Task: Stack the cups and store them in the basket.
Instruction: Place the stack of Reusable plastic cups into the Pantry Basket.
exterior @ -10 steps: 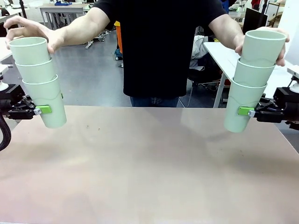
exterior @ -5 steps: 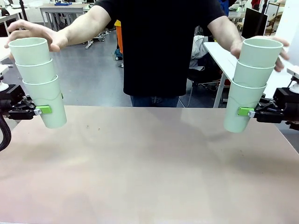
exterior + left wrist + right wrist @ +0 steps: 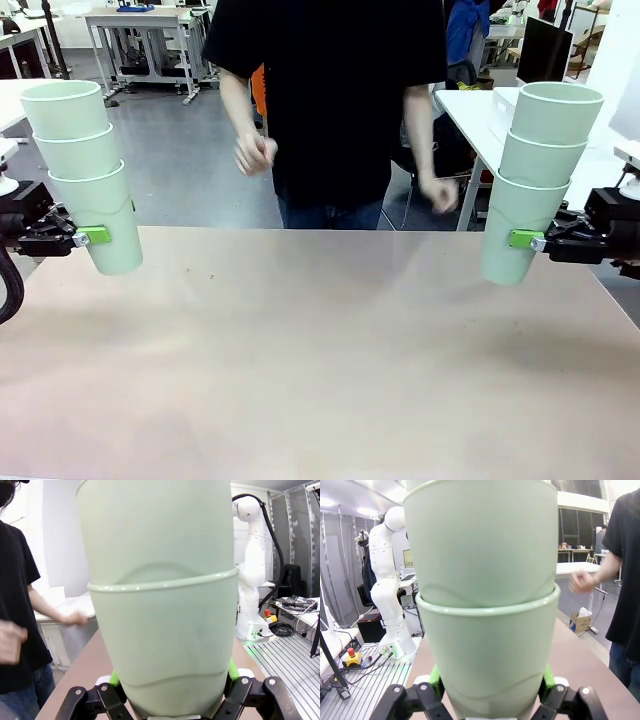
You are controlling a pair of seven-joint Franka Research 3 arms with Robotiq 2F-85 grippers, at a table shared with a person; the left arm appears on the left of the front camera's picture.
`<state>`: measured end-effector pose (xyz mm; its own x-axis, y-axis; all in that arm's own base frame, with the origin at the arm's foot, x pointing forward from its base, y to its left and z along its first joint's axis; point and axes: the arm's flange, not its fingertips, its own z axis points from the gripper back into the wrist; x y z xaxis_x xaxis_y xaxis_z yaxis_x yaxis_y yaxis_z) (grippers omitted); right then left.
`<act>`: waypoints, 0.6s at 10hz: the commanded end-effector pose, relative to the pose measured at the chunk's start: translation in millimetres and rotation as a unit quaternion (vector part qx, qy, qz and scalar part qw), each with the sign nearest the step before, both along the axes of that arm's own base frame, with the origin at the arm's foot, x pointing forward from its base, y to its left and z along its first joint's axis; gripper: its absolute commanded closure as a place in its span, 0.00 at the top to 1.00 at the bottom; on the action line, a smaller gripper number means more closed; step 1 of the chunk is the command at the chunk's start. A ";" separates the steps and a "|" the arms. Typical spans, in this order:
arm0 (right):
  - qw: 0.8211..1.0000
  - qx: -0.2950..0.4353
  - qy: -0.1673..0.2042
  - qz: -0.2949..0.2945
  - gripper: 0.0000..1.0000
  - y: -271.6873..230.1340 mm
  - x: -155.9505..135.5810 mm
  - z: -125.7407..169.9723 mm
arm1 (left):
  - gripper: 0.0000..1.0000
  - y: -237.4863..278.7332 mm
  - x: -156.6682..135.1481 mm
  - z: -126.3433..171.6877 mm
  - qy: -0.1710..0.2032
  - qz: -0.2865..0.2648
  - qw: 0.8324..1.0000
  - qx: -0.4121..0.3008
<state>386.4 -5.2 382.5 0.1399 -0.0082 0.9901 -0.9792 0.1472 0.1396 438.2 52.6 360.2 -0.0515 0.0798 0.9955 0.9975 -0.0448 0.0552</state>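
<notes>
Two stacks of cups, three nested in each, all plain pale mint green. The left stack (image 3: 85,160) is up in the air at the left edge of the worktop (image 3: 320,360). The left end effector (image 3: 108,238) is clamped on the bottom cup's lower half, with a green pad pressed flat on the near side. The stack leans a bit, top tipped outward to the left, and its base is off the worktop.

It's mirrored on the other side. The right stack (image 3: 535,170) hangs at the right edge, and the right end effector (image 3: 508,240) is closed around the bottom cup about as low down. Its top tips out to the right and its base is clear of the worktop too.

In the left wrist view the left stack (image 3: 160,630) sits right up against the lens. The left end effector (image 3: 172,700) pinches it from both sides, with green pads peeking out next to the cup wall. You can see the rim where the second cup sits in the first, plus the faint ridge lower down. The right wrist view shows the same thing: the right stack (image 3: 487,645) is squeezed in the right end effector (image 3: 490,700).

The person (image 3: 330,100), in a black tee, stands at the far side. Both hands are down in front of the body, one (image 3: 255,153) at waist height and the other (image 3: 438,193) lower. Both are motion-blurred and well apart from either stack.
</notes>
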 end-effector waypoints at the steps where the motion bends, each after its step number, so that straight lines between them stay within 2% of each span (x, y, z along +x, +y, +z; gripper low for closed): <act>1: 1.000 -0.002 -0.004 -0.001 0.86 1.7 0.8 4.0 | 0.85 -1.7 -0.9 5.9 -0.002 0.000 1.000 -0.002; 6: 1.000 -0.002 -0.004 -0.001 0.86 1.7 0.8 4.0 | 0.85 -1.7 -0.9 5.9 -0.002 0.000 1.000 -0.002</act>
<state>386.4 -5.2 382.5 0.1399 -0.0082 0.9901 -0.9792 0.1472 0.1396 438.2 52.6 360.2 -0.0515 0.0798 0.9955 0.9975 -0.0448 0.0552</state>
